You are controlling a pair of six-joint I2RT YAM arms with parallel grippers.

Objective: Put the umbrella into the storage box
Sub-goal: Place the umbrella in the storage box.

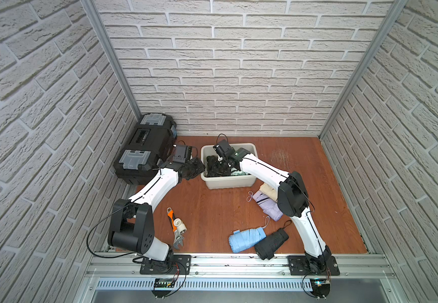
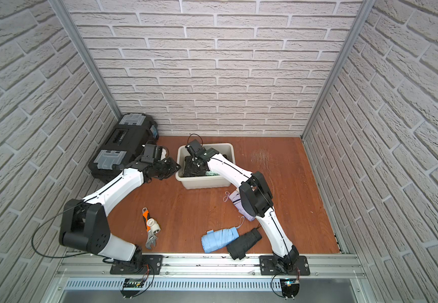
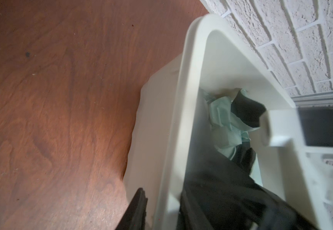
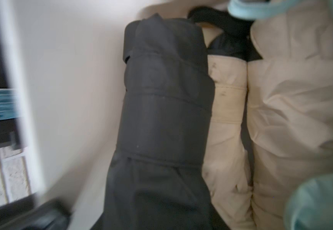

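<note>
The umbrella [image 4: 165, 119] you are stowing, a black folded one, already lies inside the storage box [image 1: 229, 181]. It stretches along the wall at the box's 9 o'clock, with a cream bundle [image 4: 291, 119] packed against its other flank and teal fabric [image 3: 221, 123] beyond. That snug line against the wall looks deliberate. It saves room for the ones waiting on the surface [image 1: 212, 210] at the box's 5 o'clock: the lilac umbrella [image 1: 267, 207], the light blue umbrella [image 1: 246, 240] and a second black umbrella [image 1: 271, 244]. Your right gripper [image 1: 220, 164] reaches down into the box from 4 o'clock, right over the black roll. Its jaws are hidden, so I cannot tell whether they clamp it or stand free of it. Your left gripper [image 1: 195, 168] sits at the box's rim at 9 o'clock with its jaws partly open astride it, probably to steady the box against sliding. Whether they pinch the rim or stand free of it is not clear from these views. I judge the placing nearly done, so check that the roll rests flat before you lift away.
</note>
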